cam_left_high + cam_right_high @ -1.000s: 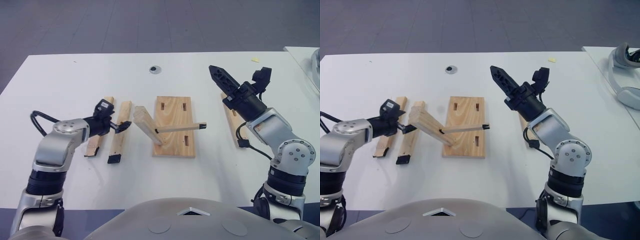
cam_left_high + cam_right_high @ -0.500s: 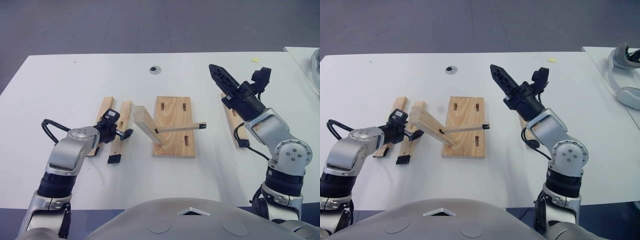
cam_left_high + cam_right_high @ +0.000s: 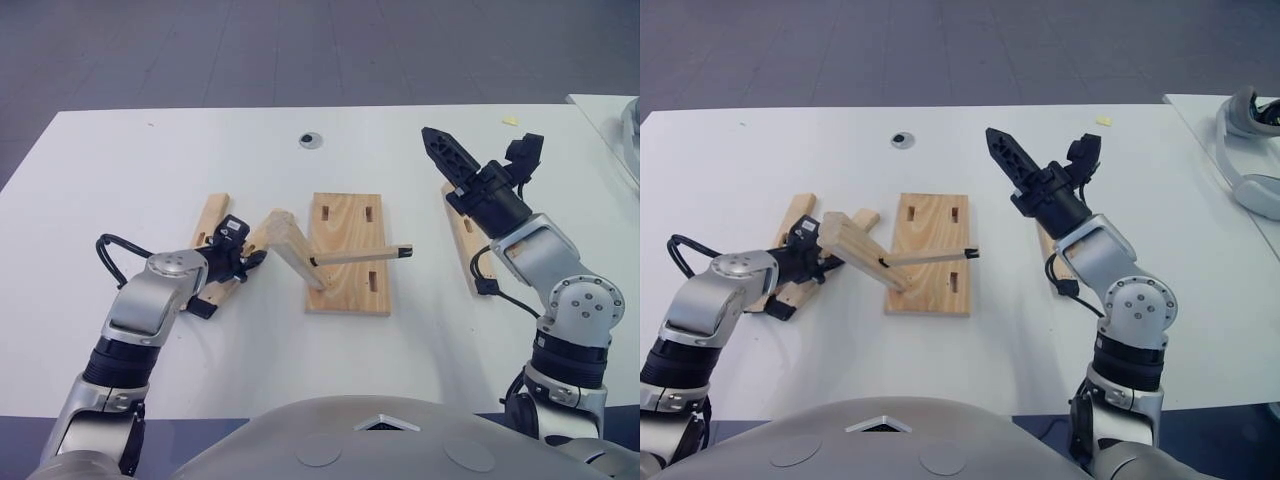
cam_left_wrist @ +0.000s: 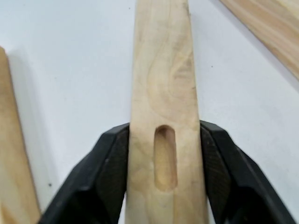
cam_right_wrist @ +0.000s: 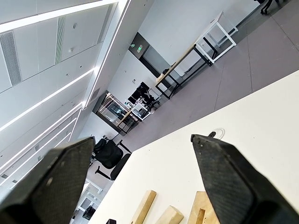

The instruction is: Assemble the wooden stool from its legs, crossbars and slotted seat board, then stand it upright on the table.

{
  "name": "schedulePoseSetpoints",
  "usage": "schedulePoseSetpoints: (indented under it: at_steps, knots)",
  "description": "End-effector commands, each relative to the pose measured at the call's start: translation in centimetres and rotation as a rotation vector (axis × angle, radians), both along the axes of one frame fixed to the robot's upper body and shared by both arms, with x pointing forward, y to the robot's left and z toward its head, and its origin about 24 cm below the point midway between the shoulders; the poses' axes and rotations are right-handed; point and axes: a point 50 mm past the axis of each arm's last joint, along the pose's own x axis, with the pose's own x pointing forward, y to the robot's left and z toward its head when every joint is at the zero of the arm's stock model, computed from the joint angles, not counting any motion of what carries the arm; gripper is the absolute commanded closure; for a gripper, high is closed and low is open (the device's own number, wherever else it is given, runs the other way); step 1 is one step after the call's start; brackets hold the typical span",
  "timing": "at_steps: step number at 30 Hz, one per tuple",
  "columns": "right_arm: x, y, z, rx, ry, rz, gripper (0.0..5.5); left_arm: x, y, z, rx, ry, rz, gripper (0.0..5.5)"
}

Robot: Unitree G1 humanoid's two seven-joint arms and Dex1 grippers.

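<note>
Black fingers (image 4: 110, 168) of the left gripper (image 4: 164, 140) had clamped the pale wooden leg with an oval slot (image 4: 163, 84), one on either side of the slot. Since a second earlier that leg had swung aslant, leaning toward the second loose leg (image 3: 211, 214) just beside the jaws. Farther out lay the slotted seat board (image 3: 347, 215), bearing a third leg (image 3: 290, 243) joined to a thin crossbar (image 3: 360, 257). The right gripper (image 3: 440, 150) hung raised well apart, spread and empty. The grasp looked secured, so fitting could follow.
</note>
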Motion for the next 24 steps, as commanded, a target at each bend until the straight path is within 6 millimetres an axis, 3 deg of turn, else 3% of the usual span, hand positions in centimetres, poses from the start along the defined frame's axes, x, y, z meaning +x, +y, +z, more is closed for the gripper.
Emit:
schedulePoseSetpoints:
  at_steps: [1, 4, 6, 9, 11, 13, 15, 17, 19, 21, 24]
  knots:
    - [0.5, -0.1, 0.5, -0.006, -0.019, -0.011, 1.69, 0.4, 0.1, -0.8, -0.012, 0.038, 0.051, 3.43]
    - [0.7, -0.2, 0.7, -0.011, -0.025, -0.013, 1.69, 2.5, 0.5, 1.2, -0.088, -0.038, 0.109, 3.43]
    - [0.9, -0.5, 0.9, -0.018, -0.032, -0.016, 1.69, 4.9, 1.0, 4.7, -0.169, -0.164, 0.139, 3.43]
    - [1.7, -0.9, 1.7, -0.041, -0.062, -0.007, 1.69, 8.6, 2.0, 12.2, -0.304, -0.42, 0.151, 3.43]
    - [2.5, -1.1, 3.1, -0.059, -0.112, 0.015, 1.69, 10.1, 1.4, 17.0, -0.422, -0.55, 0.091, 3.43]
    - [3.4, -1.1, 5.2, -0.063, -0.19, 0.044, 1.69, 10.7, -0.2, 20.4, -0.556, -0.641, -0.037, 3.43]
    - [4.2, 0.0, 8.9, -0.053, -0.332, 0.124, 1.69, 10.3, -2.5, 23.2, -0.779, -0.657, -0.267, 3.43]
    - [4.0, 1.9, 12.4, -0.023, -0.472, 0.263, 1.46, 9.2, -4.8, 24.1, -0.894, -0.588, -0.505, 3.43]
    - [3.3, 3.6, 14.4, -0.008, -0.56, 0.379, 1.03, 8.3, -6.3, 23.8, -0.94, -0.511, -0.652, 3.43]
    - [3.4, 4.2, 14.7, -0.011, -0.566, 0.421, 0.67, 7.7, -7.0, 23.6, -0.977, -0.453, -0.733, 3.43]
    - [3.5, 4.5, 14.5, -0.014, -0.556, 0.456, 0.62, 7.0, -7.7, 23.2, -0.993, -0.384, -0.803, 3.43]
